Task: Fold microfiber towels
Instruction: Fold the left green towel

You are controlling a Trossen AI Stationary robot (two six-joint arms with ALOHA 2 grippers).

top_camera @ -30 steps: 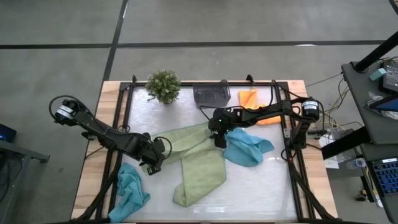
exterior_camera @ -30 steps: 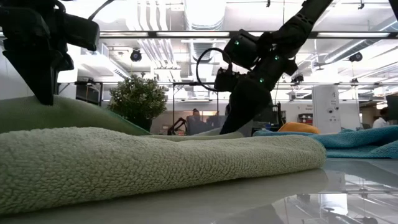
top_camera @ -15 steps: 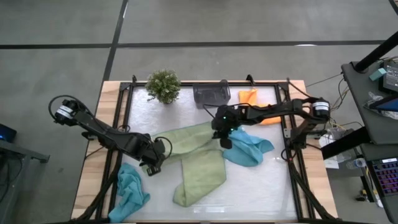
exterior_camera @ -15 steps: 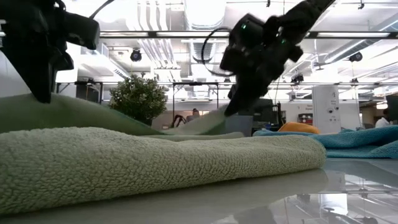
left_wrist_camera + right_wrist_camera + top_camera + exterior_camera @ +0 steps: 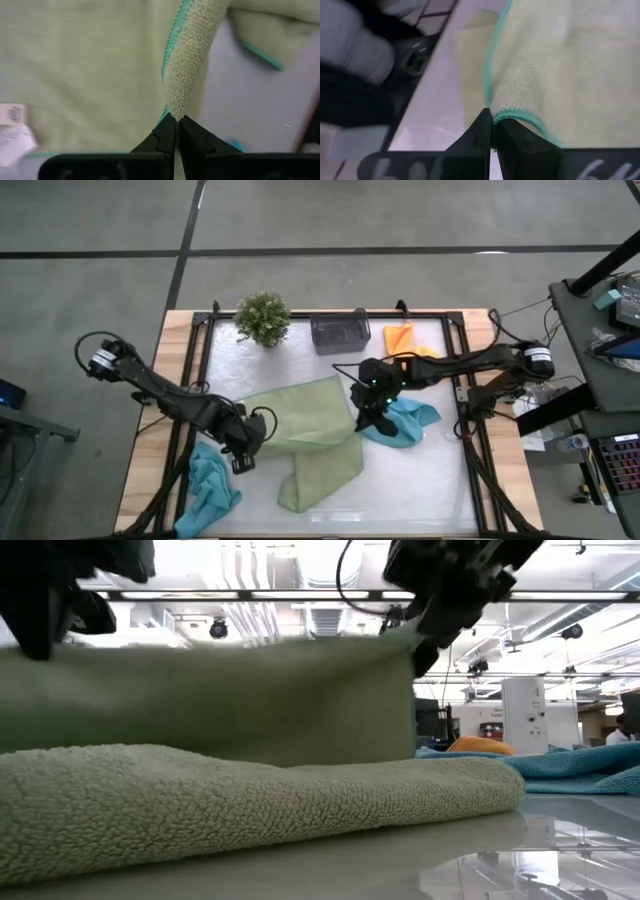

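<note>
At mid-table, the left gripper (image 5: 243, 463) and right gripper (image 5: 365, 423) each pinch a corner of the raised green towel (image 5: 300, 415), stretched between them above a second green towel (image 5: 322, 470).

Two green towels (image 5: 300, 415), two teal (image 5: 405, 420), one orange (image 5: 400, 337)

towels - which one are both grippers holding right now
The upper light green towel, stretched between the left gripper and right gripper, each shut on a corner. The other towels lie loose on the table.
</note>
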